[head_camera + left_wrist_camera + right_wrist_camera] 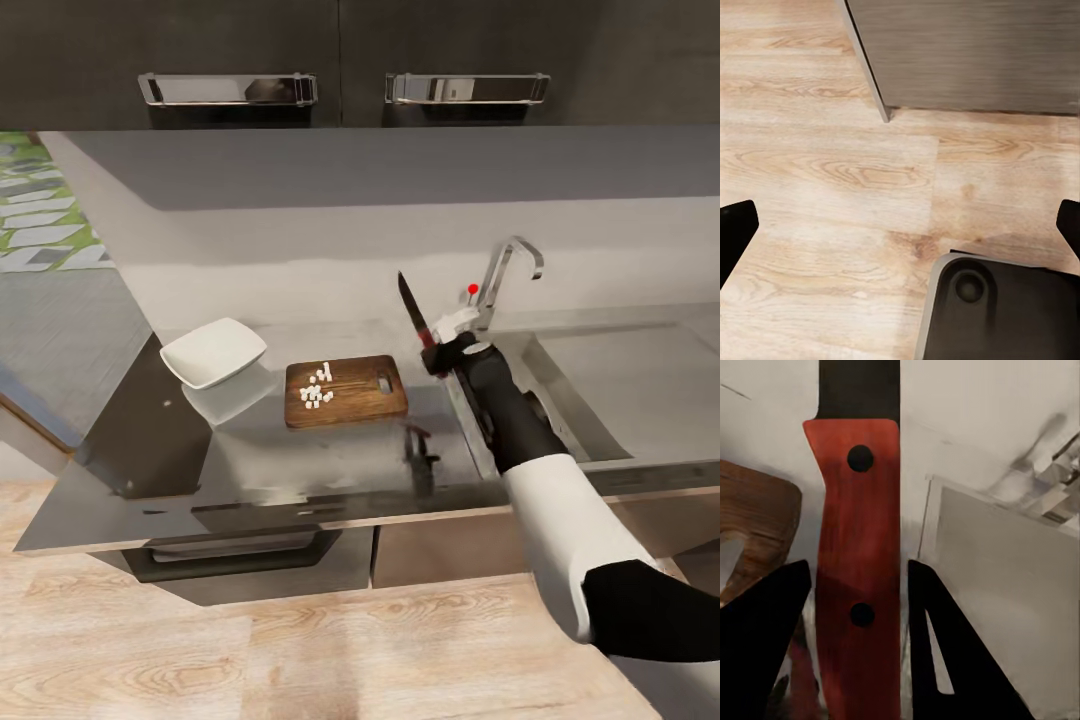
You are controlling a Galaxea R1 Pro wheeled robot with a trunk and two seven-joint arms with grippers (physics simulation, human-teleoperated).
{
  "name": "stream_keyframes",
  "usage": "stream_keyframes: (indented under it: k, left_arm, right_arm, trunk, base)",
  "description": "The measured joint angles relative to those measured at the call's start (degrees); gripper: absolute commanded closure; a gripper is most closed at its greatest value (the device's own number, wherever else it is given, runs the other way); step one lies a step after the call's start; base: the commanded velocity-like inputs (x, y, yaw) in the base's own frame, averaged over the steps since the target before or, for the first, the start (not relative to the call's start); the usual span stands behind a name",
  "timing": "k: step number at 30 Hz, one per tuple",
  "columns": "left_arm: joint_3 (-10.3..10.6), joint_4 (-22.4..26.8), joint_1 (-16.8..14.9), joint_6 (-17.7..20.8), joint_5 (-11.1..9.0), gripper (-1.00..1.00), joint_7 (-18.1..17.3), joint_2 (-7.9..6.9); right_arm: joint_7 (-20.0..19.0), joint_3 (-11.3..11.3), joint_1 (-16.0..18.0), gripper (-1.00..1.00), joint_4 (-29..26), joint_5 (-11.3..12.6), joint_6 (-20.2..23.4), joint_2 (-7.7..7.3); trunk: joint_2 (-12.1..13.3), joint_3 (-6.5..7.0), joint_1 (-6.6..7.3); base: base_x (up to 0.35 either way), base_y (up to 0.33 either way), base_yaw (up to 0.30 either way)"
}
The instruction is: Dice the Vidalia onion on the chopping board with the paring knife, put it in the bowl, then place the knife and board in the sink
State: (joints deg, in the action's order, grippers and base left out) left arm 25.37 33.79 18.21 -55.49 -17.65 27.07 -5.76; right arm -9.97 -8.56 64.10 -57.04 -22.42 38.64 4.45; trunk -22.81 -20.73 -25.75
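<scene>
Holding the slim paring knife with reddish-brown handle (418, 318) blade-up in my right hand (442, 352), clear of the tabletop.

My fingers clamp the handle so the point stays away from the white diced onion pieces (317, 388) on the dark brown wooden chopping board (346, 391). The white squarish bowl (213, 352) waits beside it; the grey steel sink (610, 380) lies right. My left hand (900, 225) hangs spread over the floor.

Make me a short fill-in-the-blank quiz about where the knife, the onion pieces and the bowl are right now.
1. The right gripper is shut on the paring ____.
2. The diced onion lies on the chopping ____.
3. The white bowl on the countertop looks ____.
4. The faucet knob is ____.

Missing words: knife, board, empty, red.
</scene>
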Motion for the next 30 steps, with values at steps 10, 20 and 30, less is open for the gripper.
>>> stream_keyframes:
  k: [10,20,30]
  left_arm:
    - [-0.14,-0.98,-0.01,0.10,-0.03,-1.00,0.08,0.63]
    - [-0.19,-2.22,-0.01,0.08,0.04,-1.00,0.15,1.34]
    - [-0.25,-3.45,-0.02,0.04,0.12,-1.00,-0.09,1.70]
  right_arm:
    - [-7.26,4.49,-0.08,1.00,7.62,1.39,0.58,-8.71]
    - [-7.49,13.39,-0.07,1.00,22.62,1.58,-8.01,-12.76]
    - [-7.59,15.88,-0.06,1.00,24.81,1.72,-11.16,-15.76]
  trunk:
    - [0.01,0.00,0.00]
    - [0.00,0.00,0.00]
    - [-0.01,0.00,0.02]
  base:
    - [0.000,0.000,0.000]
    - [0.000,0.000,0.000]
    - [0.060,-0.054,0.000]
